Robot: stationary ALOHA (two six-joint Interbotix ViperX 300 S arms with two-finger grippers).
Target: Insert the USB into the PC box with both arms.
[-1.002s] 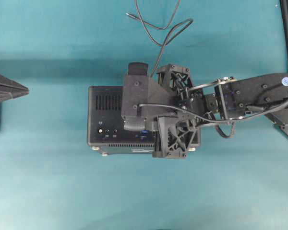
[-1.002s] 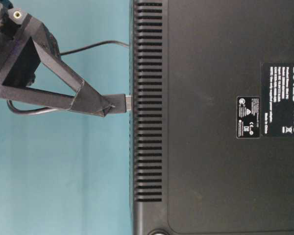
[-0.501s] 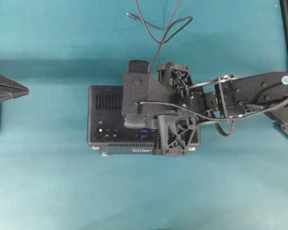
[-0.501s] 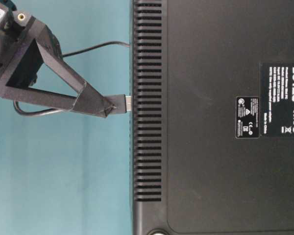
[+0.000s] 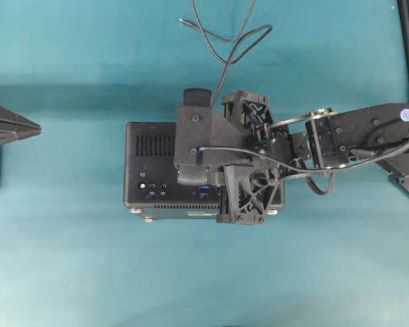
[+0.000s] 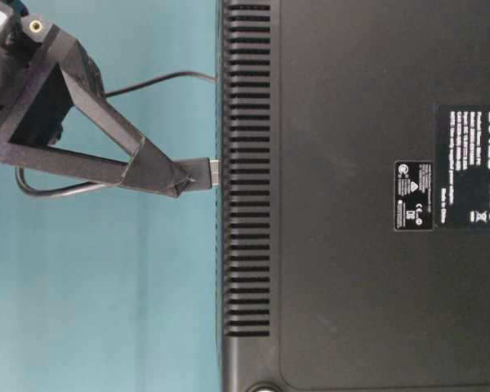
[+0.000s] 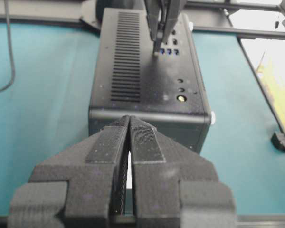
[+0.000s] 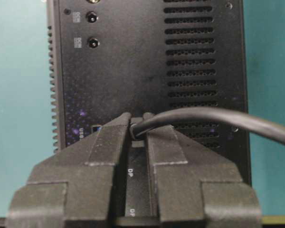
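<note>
I see my right gripper clamped on the USB, its tip touching the box; left gripper closed, empty.

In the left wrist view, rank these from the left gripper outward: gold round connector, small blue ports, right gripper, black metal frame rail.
1. Gold round connector: on the black PC box, near end, just beyond the left gripper.
2. Small blue ports and right gripper: farther along the box, too close to call.
3. Black metal frame rail: far back, right.
</note>
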